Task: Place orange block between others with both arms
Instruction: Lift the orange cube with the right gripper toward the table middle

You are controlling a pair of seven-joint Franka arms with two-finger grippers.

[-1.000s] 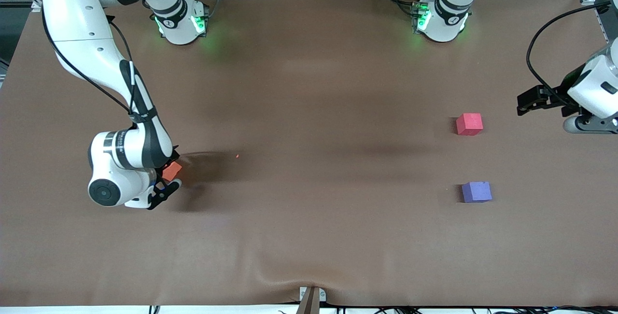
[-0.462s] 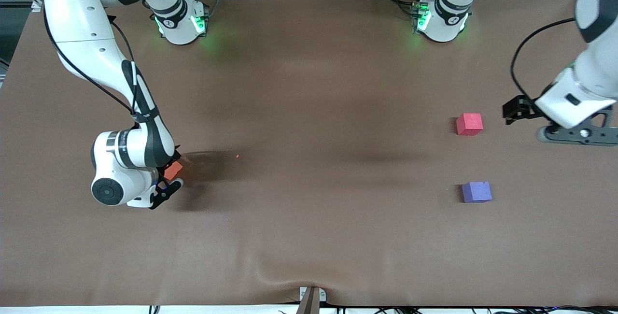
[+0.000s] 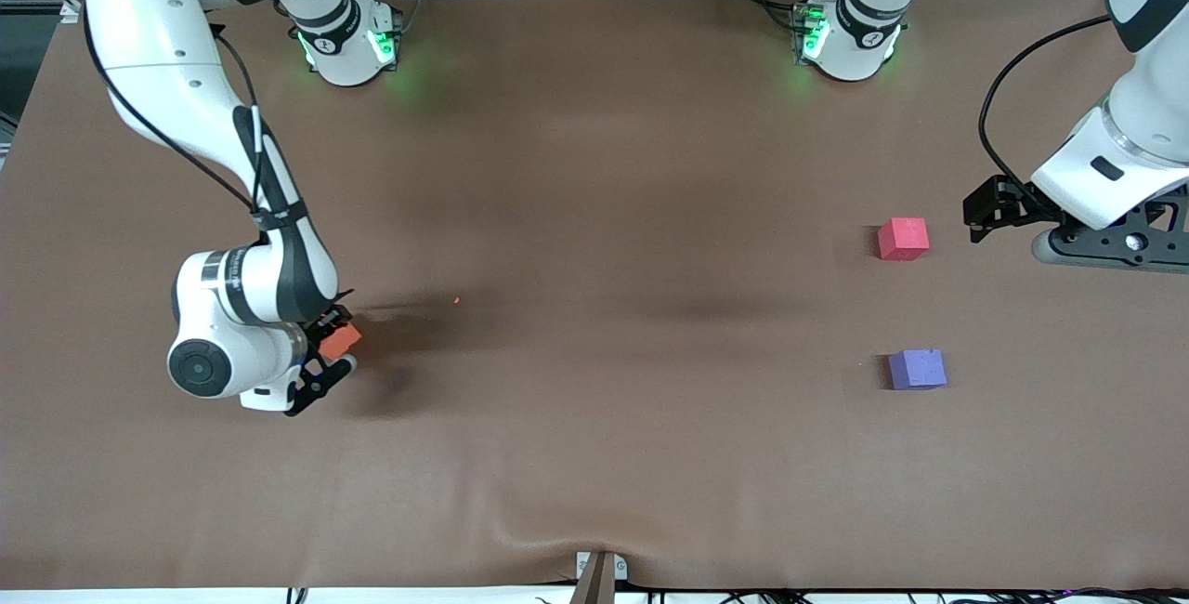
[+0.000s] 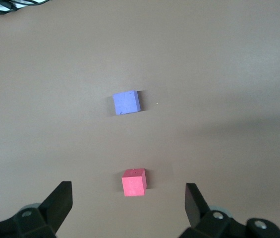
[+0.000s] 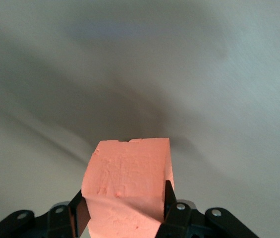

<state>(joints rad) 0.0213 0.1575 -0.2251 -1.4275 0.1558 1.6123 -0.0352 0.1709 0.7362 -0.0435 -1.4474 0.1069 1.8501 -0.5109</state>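
Front view: right gripper (image 3: 327,348) sits at the right arm's end of the table, clamped on the orange block (image 3: 340,337), low over the brown table cover (image 3: 594,214). Whether the block is off the cover is hard to tell here. Pinkish-red cube (image 3: 903,238) and purple-blue cube (image 3: 917,368) lie at the left arm's end, well apart from the orange one, the purple-blue one nearer the camera, with a bare gap between them. Left gripper (image 3: 985,211) hangs just beside the pinkish-red cube, toward the left arm's end.

Left wrist view: left gripper (image 4: 130,201) with its fingers (image 4: 60,201) spread wide, nothing between them. Pinkish-red cube (image 4: 134,182) sits below and between the fingers, purple-blue cube (image 4: 126,102) past it. This arm waits.

Right wrist view: orange block (image 5: 127,186) pinched between the right gripper's (image 5: 125,210) fingers (image 5: 169,201), held a bit skewed.

Step, as judged: grasp done, carry just begun. Next move likely calls for bringing the block toward mid-table for the left arm to take, since the gap lies at that arm's end. The skewed hold may need care at the pass.
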